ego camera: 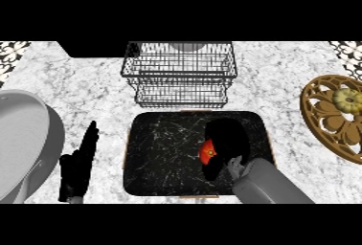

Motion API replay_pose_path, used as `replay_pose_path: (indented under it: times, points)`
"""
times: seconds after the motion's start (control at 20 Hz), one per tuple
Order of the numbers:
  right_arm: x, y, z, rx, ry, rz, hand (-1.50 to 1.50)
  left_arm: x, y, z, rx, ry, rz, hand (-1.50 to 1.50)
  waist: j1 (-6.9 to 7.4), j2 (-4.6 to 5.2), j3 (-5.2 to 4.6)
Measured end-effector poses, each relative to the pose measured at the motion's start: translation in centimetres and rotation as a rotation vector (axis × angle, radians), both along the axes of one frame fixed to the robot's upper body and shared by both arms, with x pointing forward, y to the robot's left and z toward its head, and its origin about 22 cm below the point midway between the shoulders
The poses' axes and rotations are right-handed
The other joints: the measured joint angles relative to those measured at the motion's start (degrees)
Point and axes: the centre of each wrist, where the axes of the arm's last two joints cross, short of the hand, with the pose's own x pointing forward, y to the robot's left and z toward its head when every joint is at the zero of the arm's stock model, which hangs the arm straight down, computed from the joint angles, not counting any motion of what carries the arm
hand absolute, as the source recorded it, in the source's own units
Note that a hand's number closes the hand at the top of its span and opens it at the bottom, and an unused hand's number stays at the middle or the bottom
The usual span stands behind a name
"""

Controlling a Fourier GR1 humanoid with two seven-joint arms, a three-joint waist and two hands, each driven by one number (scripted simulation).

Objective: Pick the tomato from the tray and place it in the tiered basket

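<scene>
Tomato (209, 151) sits gripped under the right hand (228, 143); tiered basket (180, 72) lies straight ahead beyond its fingertips; left hand (79, 162) rests open.

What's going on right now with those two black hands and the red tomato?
Right hand curled over red tomato on black marble tray. Left hand open, resting left of tray. Black wire tiered basket just beyond tray; nothing between.

On my feed I count one tomato (209, 151), one black tray (163, 158), one wire tiered basket (180, 72), one carved wooden plate (322, 119), one grey bowl (25, 139), and two hands: left (76, 167), right (228, 139).
</scene>
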Motion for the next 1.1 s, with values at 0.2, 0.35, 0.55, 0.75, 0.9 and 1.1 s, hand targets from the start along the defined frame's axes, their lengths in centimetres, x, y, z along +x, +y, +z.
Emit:
replay_pose_path:
  times: [0.2,0.35,0.55,0.75,0.9,1.1]
  points:
    - [1.2,-6.8,1.3,0.055,-0.046,0.035,1.50,-0.3,-0.2,-0.2,0.006,-0.004,-0.001,0.00,-0.31,0.14,0.06]
    - [1.3,-9.3,3.8,0.167,-0.100,0.021,1.50,-0.3,-0.3,-0.3,0.005,-0.003,0.003,0.00,-0.67,0.07,0.09]
    - [0.8,-11.5,8.2,0.345,-0.202,-0.021,1.50,-0.5,0.1,-0.5,0.003,-0.004,0.014,0.00,-1.21,-0.12,0.12]
    - [-0.4,-12.9,13.5,0.474,-0.343,-0.035,1.50,-0.6,-0.2,-0.9,0.008,-0.016,0.013,0.00,-1.42,-0.25,0.14]
    - [-1.5,-14.3,17.7,0.501,-0.455,-0.017,1.50,-0.5,-0.1,-0.7,0.003,-0.015,0.011,0.00,-1.09,-0.21,0.11]
    - [-3.1,-14.7,22.4,0.491,-0.533,0.005,1.50,-0.1,-0.3,-0.6,0.004,-0.008,0.001,0.00,-0.49,-0.09,0.07]
